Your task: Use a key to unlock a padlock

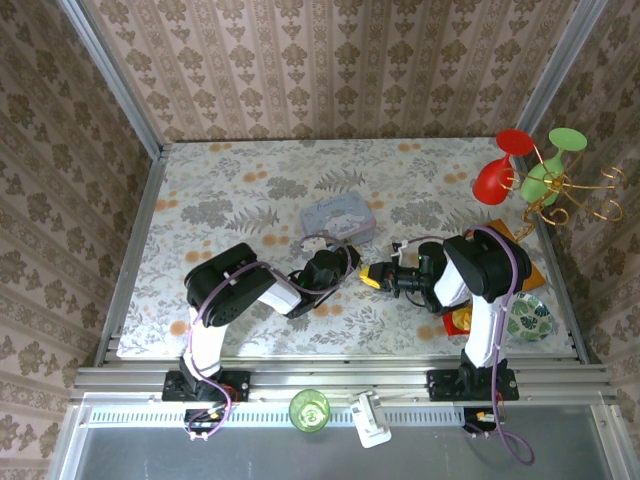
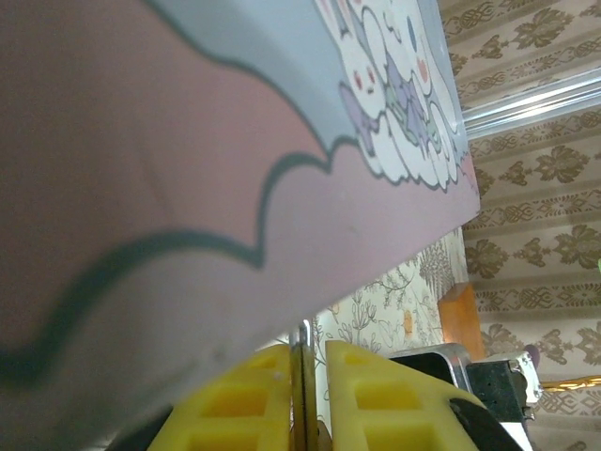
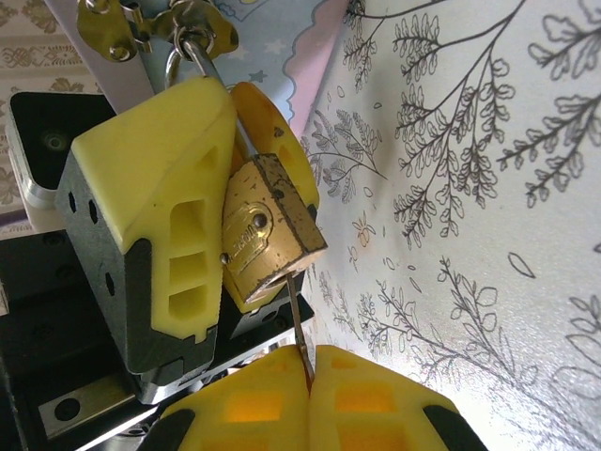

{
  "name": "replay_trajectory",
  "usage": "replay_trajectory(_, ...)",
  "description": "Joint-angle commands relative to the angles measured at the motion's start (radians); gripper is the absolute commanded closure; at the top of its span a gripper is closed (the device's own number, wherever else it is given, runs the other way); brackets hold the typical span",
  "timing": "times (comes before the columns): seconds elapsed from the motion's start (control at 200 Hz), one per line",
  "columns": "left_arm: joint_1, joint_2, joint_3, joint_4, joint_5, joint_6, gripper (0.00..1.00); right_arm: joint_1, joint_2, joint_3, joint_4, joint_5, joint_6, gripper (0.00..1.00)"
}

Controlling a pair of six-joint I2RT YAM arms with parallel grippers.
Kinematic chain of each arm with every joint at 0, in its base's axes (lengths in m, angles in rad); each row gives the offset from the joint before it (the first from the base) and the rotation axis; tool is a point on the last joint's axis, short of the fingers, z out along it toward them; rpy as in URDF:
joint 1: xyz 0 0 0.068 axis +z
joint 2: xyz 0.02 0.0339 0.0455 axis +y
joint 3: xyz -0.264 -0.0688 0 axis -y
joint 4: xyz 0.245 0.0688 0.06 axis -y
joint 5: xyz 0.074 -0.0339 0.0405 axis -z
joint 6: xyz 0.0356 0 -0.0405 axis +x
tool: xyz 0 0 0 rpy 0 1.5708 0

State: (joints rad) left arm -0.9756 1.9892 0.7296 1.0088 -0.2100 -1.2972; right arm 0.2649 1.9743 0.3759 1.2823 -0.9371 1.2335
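The small brass padlock (image 3: 268,230) hangs off the table, pinched between the yellow fingers (image 3: 160,188) of my left gripper (image 1: 352,262), which is shut on it. Its silvery shackle (image 3: 199,58) runs up to a ring with gold tags (image 3: 113,28). My right gripper (image 3: 308,376) is shut on the key (image 3: 299,324), whose thin blade reaches up into the bottom of the padlock body. In the left wrist view, a thin metal edge (image 2: 302,366) of the lock sits between the yellow pads (image 2: 385,399). The two grippers meet at the table's middle, just in front of the tin.
The pale blue picture tin (image 1: 338,220) lies right behind the grippers and looms over the left wrist camera (image 2: 188,141). At the right are an orange block (image 1: 510,240), a red packet (image 1: 460,320), a patterned plate (image 1: 527,318) and a gold stand with red and green glasses (image 1: 540,170).
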Motion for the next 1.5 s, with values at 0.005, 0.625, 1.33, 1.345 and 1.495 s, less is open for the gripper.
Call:
replay_trajectory(0.005,-0.054,0.003,0.027,0.184,0.133,0.004,1.0,-0.004,-0.003,0.058,0.037,0.019,0.017,1.0)
replay_trajectory(0.625,-0.04,-0.035,-0.015,0.28,0.16,-0.021,1.0,-0.111,-0.03,0.093,0.032,-0.069,0.043,1.0)
replay_trajectory(1.33,-0.054,-0.023,-0.004,0.27,0.149,-0.02,1.0,-0.144,-0.004,0.069,0.004,-0.058,-0.009,1.0)
replay_trajectory(1.345,-0.055,-0.024,-0.004,0.27,0.149,-0.018,1.0,-0.141,-0.005,0.066,0.007,-0.052,-0.004,1.0)
replay_trajectory(1.495,-0.057,-0.033,0.001,0.249,0.135,-0.004,1.0,-0.097,-0.063,0.017,-0.018,0.048,0.002,1.0)
